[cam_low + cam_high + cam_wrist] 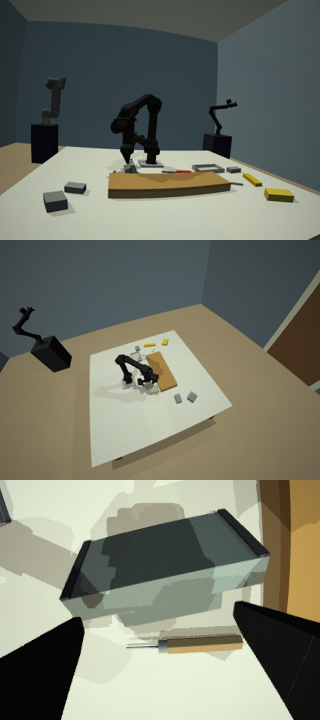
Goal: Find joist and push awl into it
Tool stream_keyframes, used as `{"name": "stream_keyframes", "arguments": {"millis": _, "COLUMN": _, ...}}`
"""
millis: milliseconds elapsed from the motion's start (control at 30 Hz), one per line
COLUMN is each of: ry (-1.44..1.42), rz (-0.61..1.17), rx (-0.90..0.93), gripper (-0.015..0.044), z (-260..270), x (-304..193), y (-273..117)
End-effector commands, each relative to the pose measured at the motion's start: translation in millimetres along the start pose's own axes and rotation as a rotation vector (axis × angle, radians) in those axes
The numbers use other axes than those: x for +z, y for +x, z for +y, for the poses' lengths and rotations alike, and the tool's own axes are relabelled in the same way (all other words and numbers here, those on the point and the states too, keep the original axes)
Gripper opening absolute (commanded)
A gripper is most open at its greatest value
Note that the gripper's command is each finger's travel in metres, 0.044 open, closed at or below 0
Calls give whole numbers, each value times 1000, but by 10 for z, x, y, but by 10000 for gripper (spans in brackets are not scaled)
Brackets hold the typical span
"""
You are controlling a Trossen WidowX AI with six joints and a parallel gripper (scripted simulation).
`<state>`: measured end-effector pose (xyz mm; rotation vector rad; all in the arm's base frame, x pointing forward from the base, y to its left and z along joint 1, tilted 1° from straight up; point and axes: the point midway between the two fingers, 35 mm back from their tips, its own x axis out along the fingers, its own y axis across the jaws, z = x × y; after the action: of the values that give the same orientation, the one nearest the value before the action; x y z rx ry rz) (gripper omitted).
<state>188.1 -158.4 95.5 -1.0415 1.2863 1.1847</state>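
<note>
The stud finder (148,386) (133,167) (165,555) lies on the desk (116,431) (155,217) (160,695) beside the floor panel (166,376) (168,182) (306,550), seemingly tilted, and the fingers (140,381) (126,155) stand wide apart with nothing between them. Its slab looks skewed to them in the wrist view, so closing without squaring up could pinch a corner and twist it free, while the awl (154,392) (205,645), lying close by, might be knocked by a low sweep. The tray (134,352) (206,171) sits towards the panel's other end, so a weak grip could drop the finder on the way.
</note>
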Motion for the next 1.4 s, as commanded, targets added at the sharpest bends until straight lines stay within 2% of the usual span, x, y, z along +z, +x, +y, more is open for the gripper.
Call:
{"name": "stream_keyframes", "arguments": {"millis": 0, "ry": -164, "rz": -63, "rx": -77, "gripper": 440, "z": -44, "x": -120, "y": -3}}
{"name": "stream_keyframes", "arguments": {"millis": 367, "ry": -164, "rz": -63, "rx": -77, "gripper": 440, "z": -46, "x": -121, "y": 8}}
{"name": "stream_keyframes", "arguments": {"millis": 1367, "ry": -164, "rz": -63, "rx": -77, "gripper": 440, "z": -87, "x": -136, "y": 487}}
